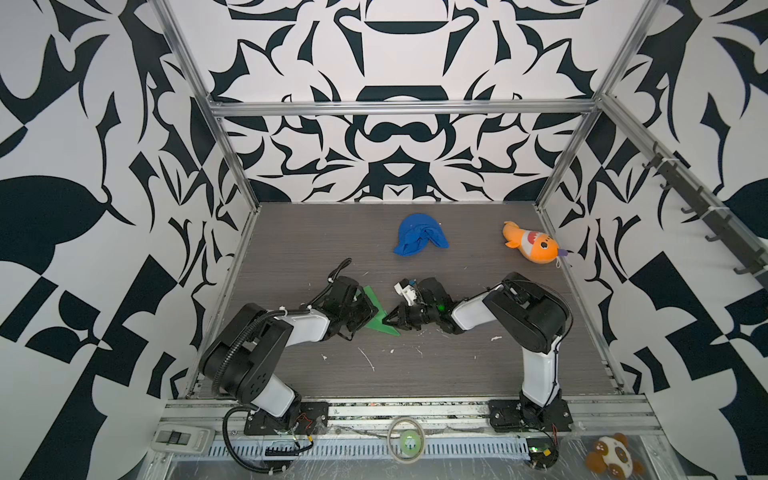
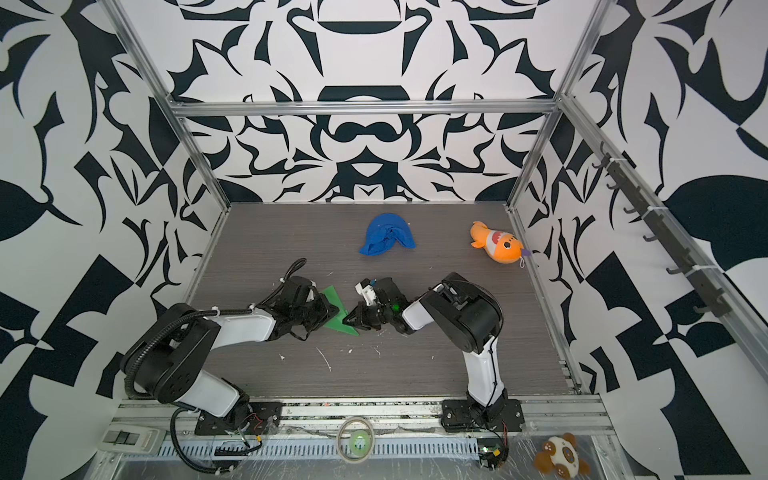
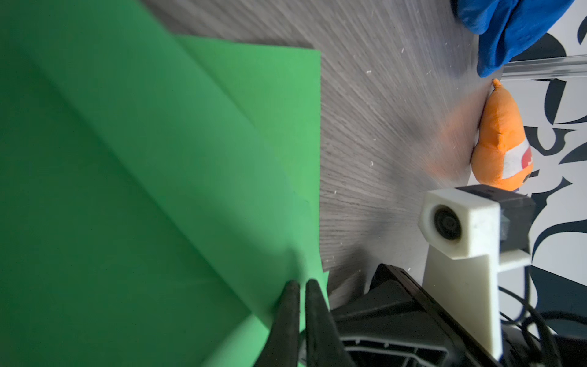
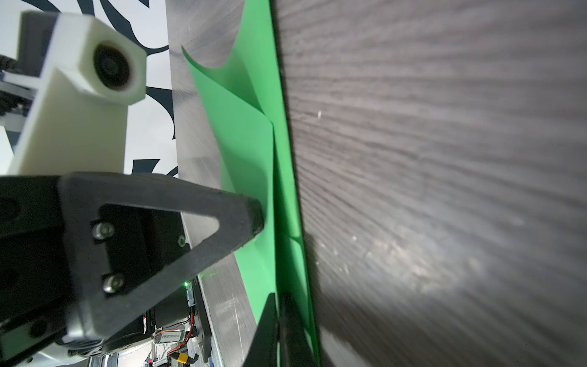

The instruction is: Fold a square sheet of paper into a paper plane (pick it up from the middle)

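Left pincer (image 3: 301, 286) clamping almost fully closed on edge of bright green folded paper (image 1: 372, 297). Right pincer (image 4: 279, 298) pinching same paper, jaws all but closed. Tips facing close across paper in both top views. Paper sitting just 9 o'clock of grey woodgrain table (image 1: 457, 365) centre, creases showing. Crumpled blue cloth (image 1: 419, 239) lying at 12 o'clock from paper, orange plush fish (image 1: 530, 243) at 2 o'clock.

1. Left arm (image 1: 305, 328): white link shells, black joint housings, corrugated black conduit (image 1: 245, 330).
2. Right arm (image 1: 528, 309): matching; green indicator light (image 1: 441, 308).
3. Left gripper fingers (image 4: 79, 203): black triangular frames, silver screws (image 4: 104, 230).
4. Wrist camera mount (image 3: 460, 228): white.
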{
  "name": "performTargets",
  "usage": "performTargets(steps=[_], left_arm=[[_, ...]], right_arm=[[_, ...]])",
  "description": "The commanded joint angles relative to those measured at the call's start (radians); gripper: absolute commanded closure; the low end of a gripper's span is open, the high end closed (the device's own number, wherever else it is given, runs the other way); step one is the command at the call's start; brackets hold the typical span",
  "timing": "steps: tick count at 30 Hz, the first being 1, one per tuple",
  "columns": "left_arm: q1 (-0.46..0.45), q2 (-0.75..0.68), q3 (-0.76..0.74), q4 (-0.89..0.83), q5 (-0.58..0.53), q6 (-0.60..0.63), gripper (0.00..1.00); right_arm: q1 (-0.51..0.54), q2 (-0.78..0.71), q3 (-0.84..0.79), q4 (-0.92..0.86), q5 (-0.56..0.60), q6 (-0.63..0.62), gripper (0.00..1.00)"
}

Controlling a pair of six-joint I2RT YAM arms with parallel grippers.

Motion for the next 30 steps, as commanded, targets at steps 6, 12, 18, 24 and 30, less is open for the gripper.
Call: performTargets(steps=[6, 12, 18, 24, 30], left_arm=[[-0.002, 0.029, 0.025, 0.011, 0.006, 0.018, 0.89], [-0.002, 0.042, 0.028, -0.004, 0.0, 0.019, 0.9], [-0.002, 0.058, 0.026, -0.026, -0.004, 0.014, 0.91], [-0.001, 0.059, 0.011, -0.038, -0.01, 0.009, 0.91], [-0.002, 0.061, 0.004, -0.039, -0.012, 0.011, 0.91]], right_arm=[[-0.003, 0.039, -0.006, -0.122, 0.03, -0.026, 0.91], [-0.003, 0.036, -0.004, -0.131, 0.035, -0.024, 0.9], [-0.004, 0.019, 0.009, -0.143, 0.011, -0.029, 0.89], [-0.009, -0.028, 0.034, -0.192, -0.035, -0.059, 0.86], [-0.013, -0.092, 0.057, -0.334, -0.04, -0.139, 0.85]])
